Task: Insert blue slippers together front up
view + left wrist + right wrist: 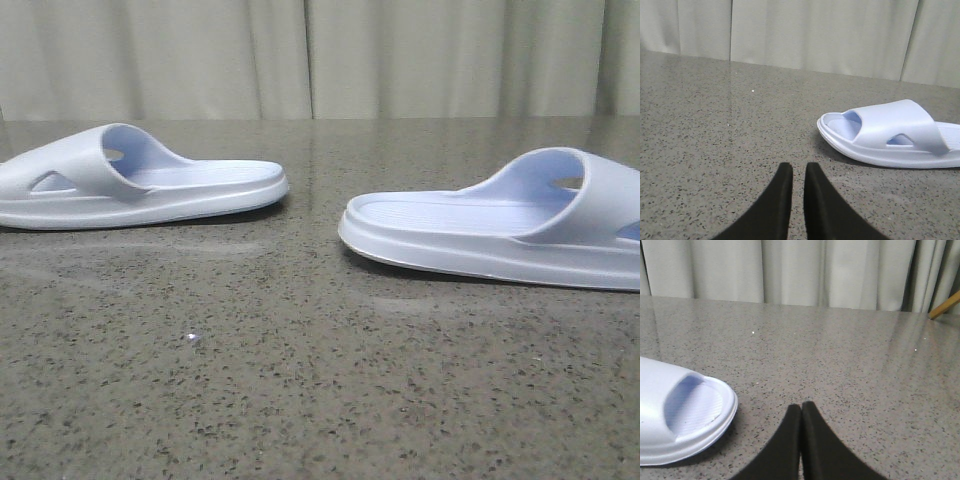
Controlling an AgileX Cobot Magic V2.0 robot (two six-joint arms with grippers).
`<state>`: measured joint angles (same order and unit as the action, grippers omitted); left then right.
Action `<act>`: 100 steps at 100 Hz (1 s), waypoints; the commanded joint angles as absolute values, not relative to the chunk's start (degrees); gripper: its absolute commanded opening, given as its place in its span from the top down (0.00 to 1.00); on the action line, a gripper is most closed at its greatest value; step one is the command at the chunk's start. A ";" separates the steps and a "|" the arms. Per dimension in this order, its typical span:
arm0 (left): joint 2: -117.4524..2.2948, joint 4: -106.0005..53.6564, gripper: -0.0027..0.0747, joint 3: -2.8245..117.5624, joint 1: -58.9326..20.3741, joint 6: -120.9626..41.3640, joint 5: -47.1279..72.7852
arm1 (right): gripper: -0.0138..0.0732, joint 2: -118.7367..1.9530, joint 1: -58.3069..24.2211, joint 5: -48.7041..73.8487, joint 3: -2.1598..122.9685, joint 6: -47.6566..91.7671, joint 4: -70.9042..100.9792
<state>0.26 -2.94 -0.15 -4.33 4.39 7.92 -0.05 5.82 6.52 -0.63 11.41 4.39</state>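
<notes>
Two pale lavender-blue slippers lie soles down on the table, apart from each other. In the front view the left slipper (150, 190) has its strap at the left, and the right slipper (500, 225) has its strap at the right. Neither gripper shows in the front view. My left gripper (799, 167) is empty, its jaws nearly together with a thin gap, low over the table a short way from the left slipper (895, 132). My right gripper (801, 406) is shut and empty, beside the right slipper (680, 415).
The grey speckled stone table (300, 380) stretches between and in front of the slippers. A pale curtain (320, 50) hangs behind its far edge. A wooden stick (945, 305) pokes in at the far edge of the right wrist view.
</notes>
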 commanded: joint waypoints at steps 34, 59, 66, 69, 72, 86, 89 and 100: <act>1.83 -3.05 0.95 -0.67 -4.91 4.80 3.14 | 0.94 -0.44 6.08 1.73 -1.78 11.71 4.01; 1.83 -3.05 0.95 -0.67 -4.91 4.80 3.14 | 0.94 -0.44 6.08 1.73 -1.78 11.71 4.01; 1.83 -3.05 0.95 -0.67 -4.91 4.80 3.14 | 0.94 -0.44 6.08 1.73 -1.78 11.71 4.01; 1.83 -3.05 0.95 -0.67 -4.91 4.80 3.14 | 0.94 -0.44 6.08 1.73 -1.78 11.71 4.01; 1.83 -3.05 0.95 -0.67 -4.91 4.80 3.14 | 0.94 -0.44 6.08 1.61 -1.78 11.71 4.01; 1.83 -3.05 0.95 -0.67 -4.91 4.80 3.14 | 0.94 -0.44 6.08 0.54 -1.78 11.71 4.01; 1.83 -3.05 0.95 -0.67 -4.91 4.80 3.14 | 0.94 -0.44 6.08 0.40 -1.78 11.71 4.01; 1.83 -3.05 0.95 -0.67 -4.91 4.80 3.14 | 0.94 -0.44 6.08 0.32 -1.78 11.60 7.75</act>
